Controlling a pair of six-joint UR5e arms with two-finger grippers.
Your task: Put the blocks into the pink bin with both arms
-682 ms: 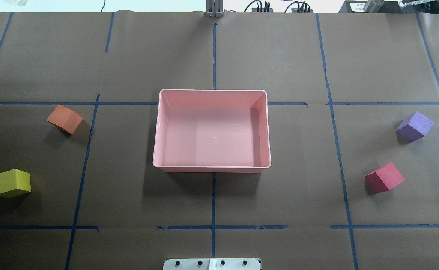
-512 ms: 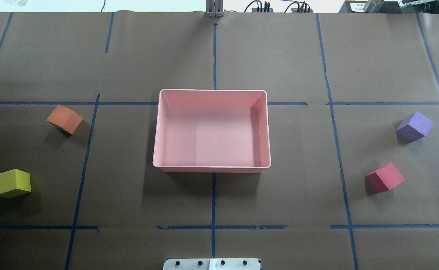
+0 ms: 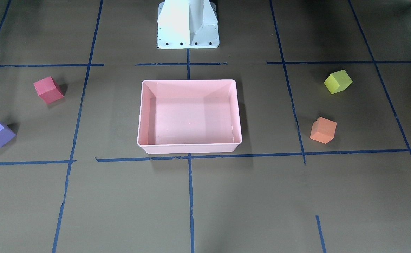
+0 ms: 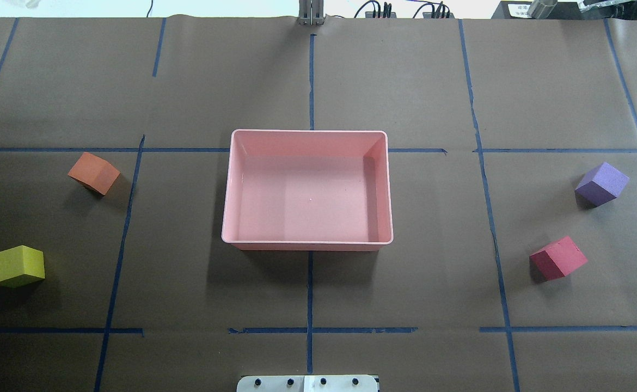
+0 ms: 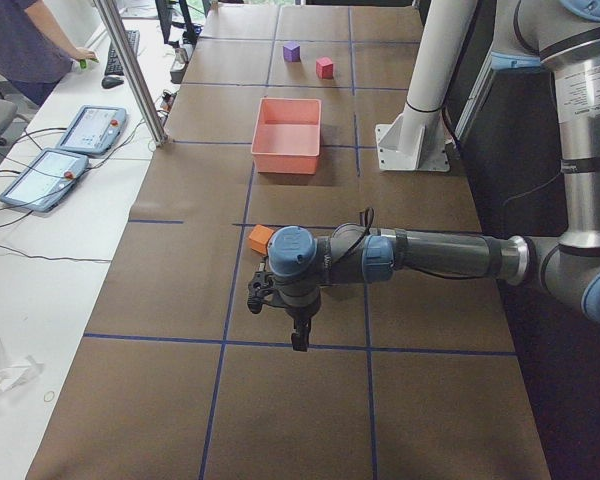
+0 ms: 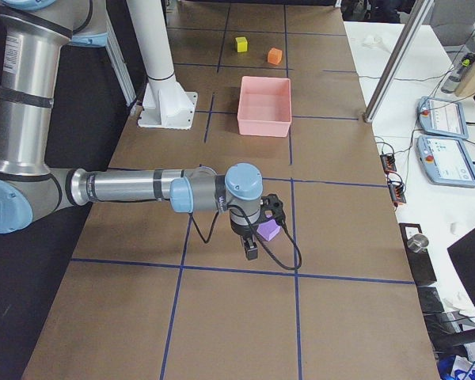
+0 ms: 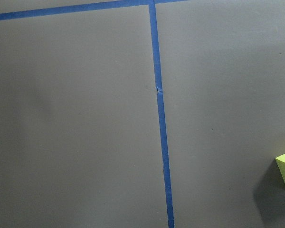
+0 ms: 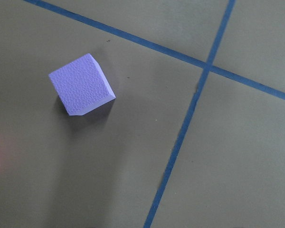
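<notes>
The pink bin (image 4: 307, 246) sits empty at the table's middle. The orange block (image 4: 94, 172) and the yellow-green block (image 4: 17, 265) lie on the robot's left. The purple block (image 4: 601, 183) and the red block (image 4: 558, 258) lie on its right. My left gripper (image 5: 298, 335) shows only in the exterior left view, hanging above the table near the orange block (image 5: 260, 238). My right gripper (image 6: 250, 252) shows only in the exterior right view, above the purple block (image 6: 267, 230). Both grippers are open. The purple block (image 8: 81, 84) and a sliver of the red block show in the right wrist view.
The white pedestal base (image 3: 188, 24) stands behind the bin on the robot's side. Blue tape lines (image 4: 310, 288) grid the brown paper. An upright metal post (image 5: 130, 70) and operator tablets (image 5: 85, 128) stand beyond the far edge.
</notes>
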